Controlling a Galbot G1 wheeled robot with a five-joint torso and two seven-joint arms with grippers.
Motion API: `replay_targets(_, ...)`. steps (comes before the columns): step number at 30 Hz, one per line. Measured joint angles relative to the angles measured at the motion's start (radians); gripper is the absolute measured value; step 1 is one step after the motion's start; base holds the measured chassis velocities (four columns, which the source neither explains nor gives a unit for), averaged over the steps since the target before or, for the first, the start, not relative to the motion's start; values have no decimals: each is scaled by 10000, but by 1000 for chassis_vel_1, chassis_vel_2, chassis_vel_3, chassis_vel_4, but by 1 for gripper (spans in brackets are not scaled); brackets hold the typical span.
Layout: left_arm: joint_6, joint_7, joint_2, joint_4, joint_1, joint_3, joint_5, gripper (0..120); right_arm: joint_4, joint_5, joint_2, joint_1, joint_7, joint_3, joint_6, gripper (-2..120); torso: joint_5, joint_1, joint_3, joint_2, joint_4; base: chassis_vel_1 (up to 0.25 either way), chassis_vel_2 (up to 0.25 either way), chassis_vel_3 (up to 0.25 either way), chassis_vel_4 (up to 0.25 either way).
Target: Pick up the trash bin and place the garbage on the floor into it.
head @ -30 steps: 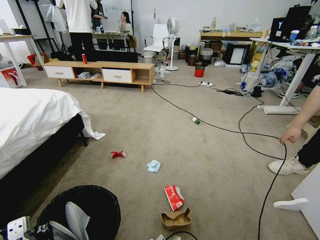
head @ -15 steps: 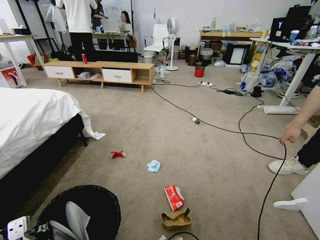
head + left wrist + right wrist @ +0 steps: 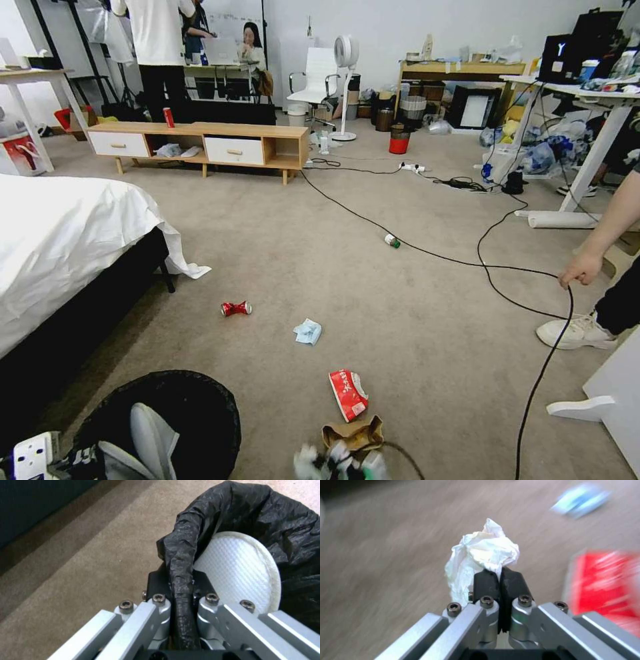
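The trash bin [image 3: 200, 407], black with a black liner, sits at my lower left with a white object inside. My left gripper [image 3: 181, 580] is shut on the trash bin's lined rim [image 3: 181, 555]. My right gripper [image 3: 500, 573] is shut on a crumpled white tissue [image 3: 480, 552]; it shows blurred at the bottom edge [image 3: 340, 462], just in front of the brown paper bag [image 3: 352, 435]. On the floor [image 3: 413, 333] lie the red-white snack packet [image 3: 348, 395], the pale-blue tissue [image 3: 307, 331], the crushed red can [image 3: 236, 308] and the green-capped bottle [image 3: 392, 241].
A bed [image 3: 60, 240] with a white sheet fills the left side. Black cables [image 3: 487, 267] cross the carpet; a person at the right holds one in a hand [image 3: 581, 268]. A low wooden cabinet [image 3: 200, 143] stands far ahead, and a white stand foot [image 3: 580, 407] lies at the right.
My right gripper has come up into the head view's bottom edge, moving fast with the white tissue. The bin, the floor litter and the left arm have not moved.
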Motion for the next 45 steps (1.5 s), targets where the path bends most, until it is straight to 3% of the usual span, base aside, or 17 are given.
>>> replay_targets(3, 0, 23, 47, 0, -2, -7, -25, 4, 492, 52, -262, -168, 24, 515, 0, 0, 0, 0, 0, 0, -1, 0, 0, 0, 0)
replay_targets(6, 0, 64, 192, 0, -44, 12, -33, 4, 2190, 238, -1127, -927, 73, 2169, -11, 0, 2, 0, -1, 0, 0, 0, 0, 0, 0)
replay_targets(12, 0, 73, 450, 0, -125, 115, -62, 4, 4035, 685, -1767, -2192, 12, 4259, 1, 0, 3, 0, -1, 0, -2, 0, 0, 0, 0)
replay_targets(15, 0, 103, 659, 0, -38, 184, -180, 4, 4974, 925, -2108, -2846, -377, 5559, 658, 0, 4, 0, -2, 0, -2, 0, 0, 0, 0)
replay_targets(22, 0, 94, 745, 0, -36, 349, -220, 4, 6210, 2566, -2478, -2302, -776, 5834, 831, 0, 1, 0, -2, 0, -1, 0, 0, 0, 0)
replay_targets(24, 0, 60, 789, 0, -64, 526, -228, 4, 6877, 3718, -2640, -1326, -799, 5382, 468, 0, 0, 0, -1, 0, 4, 0, 0, 0, 0)
replay_targets(28, 0, 62, 773, 1, -62, 594, -187, 4, 7341, 4595, -2837, -205, -843, 4530, 171, 0, -2, 0, -1, 0, 0, 0, 0, 0, 0)
replay_targets(31, 0, 57, 724, 1, -35, 589, -169, 4, 7678, 5674, -2767, 1953, -1095, 2566, -39, 0, 1, 0, 0, 0, -1, 0, 0, 0, 0)
replay_targets(32, 0, 57, 724, 1, -35, 589, -169, 4, 7678, 5674, -2767, 1953, -1095, 2566, -39, 0, 1, 0, 0, 0, -1, 0, 0, 0, 0)
replay_targets(34, 0, 63, 761, 0, -45, 580, -171, 4, 7610, 6025, -2309, 3476, -1188, 1384, -116, 0, -5, 0, -1, 0, 4, 0, 0, 0, 0)
replay_targets(35, 0, 63, 761, 0, -45, 580, -171, 4, 7610, 6025, -2309, 3476, -1188, 1384, -116, 0, -5, 0, -1, 0, 4, 0, 0, 0, 0)
replay_targets(37, 0, 72, 839, 1, -64, 548, -179, 4, 7239, 6360, -1582, 4852, -1351, 2, -212, 0, -3, 0, 0, 0, 4, 0, 0, 0, 0)
replay_targets(40, 0, 75, 889, 1, -61, 528, -188, 4, 7039, 6436, -1270, 5275, -1472, -557, -217, 0, -5, 0, 0, 0, 1, 0, 0, 0, 0)
replay_targets(45, 0, 99, 1111, 0, -86, 441, -244, 4, 6151, 6679, 130, 6559, -2012, -2456, -223, 0, -2, 0, 0, 0, 1, 0, 0, 0, 0)
